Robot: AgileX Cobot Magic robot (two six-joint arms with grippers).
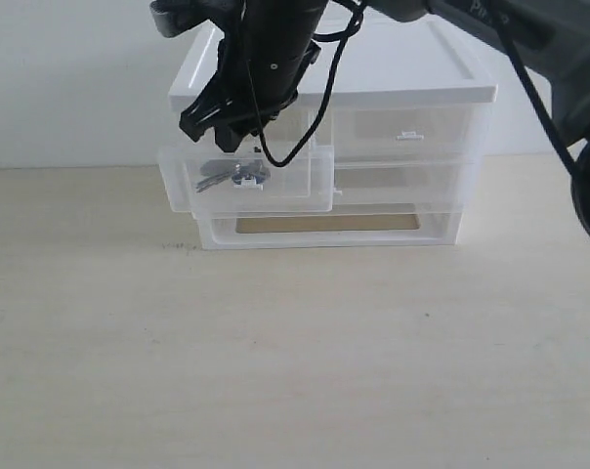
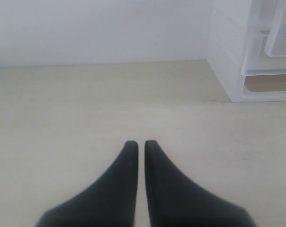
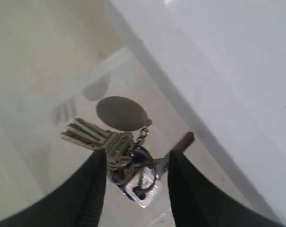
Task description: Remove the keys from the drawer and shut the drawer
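Table [image 1: 295, 371]: pale wooden surface carrying the whole scene. The drawer unit stands at its far edge, against the wall.

Drawer unit [image 1: 402, 78]: white-topped translucent plastic chest. It has two rows of half-width drawers above and a full-width compartment below.

Right arm [image 1: 275, 49]: dark arm entering from the upper right and crossing the middle. It reaches across because the target lies on the left side of the unit.

Drawer [image 1: 310, 186]: the upper left one, pulled well forward of the unit's face. Its open top gives access from above, and it is not yet closed.

Left gripper [image 2: 140, 144]: raised over bare table, well apart from the unit. Its jaws are drawn together to a thin slit and hold nothing. It appears parked clear of the working arm.

Right gripper [image 1: 227, 132]: poised just above the drawer and pointing down into it. Its jaws are spread with one finger on either side of the bunch, and no clamping is evident. This straddling pose suits a pinch across the ring.

Keys [image 3: 114, 146]: lying on the drawer floor between the right gripper's fingers, with the blades fanned to one side. The exterior view shows them inside the drawer, near its front wall.

Disc tag [image 3: 121, 113]: round grey tag lying flat beside the blades, outside the finger gap.
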